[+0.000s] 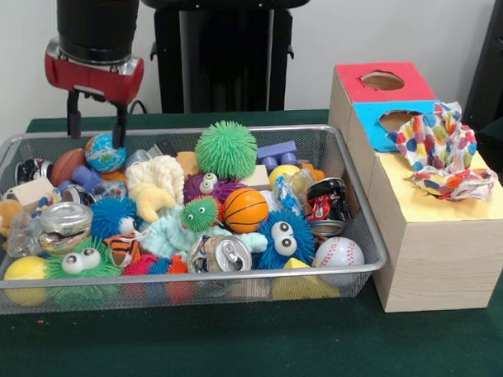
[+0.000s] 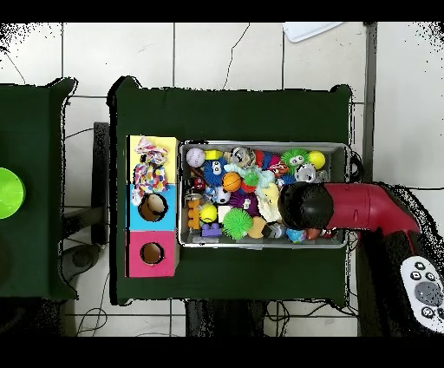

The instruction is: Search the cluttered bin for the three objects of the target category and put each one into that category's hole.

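Two-fingered black gripper, spread and empty, is held on the near side of the small blue-green globe ball at the wire-mesh bin's far corner; ball judged light, smooth, slippery.

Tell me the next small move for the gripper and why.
Probably move left, away from the globe ball, while lowering a little: the gripper hangs open near the globe ball at the wire bin's far corner, fingers off to its near side and not around it, so a straight descent would not bring it within grasp.
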Robot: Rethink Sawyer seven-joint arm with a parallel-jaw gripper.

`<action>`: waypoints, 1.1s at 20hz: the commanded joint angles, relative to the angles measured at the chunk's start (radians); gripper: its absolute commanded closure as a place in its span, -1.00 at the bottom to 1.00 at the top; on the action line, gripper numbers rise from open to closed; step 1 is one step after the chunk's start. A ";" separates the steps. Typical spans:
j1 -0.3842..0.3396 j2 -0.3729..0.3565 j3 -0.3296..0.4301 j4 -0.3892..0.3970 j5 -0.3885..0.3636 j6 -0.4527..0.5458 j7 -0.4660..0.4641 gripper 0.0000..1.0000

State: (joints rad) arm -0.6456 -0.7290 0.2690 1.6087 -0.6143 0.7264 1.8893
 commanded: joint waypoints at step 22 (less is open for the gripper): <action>-0.162 0.165 0.227 -0.155 -0.185 0.004 -0.487 -1.00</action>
State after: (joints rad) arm -0.8065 -0.6299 0.4293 1.4916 -0.7146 0.7266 1.6705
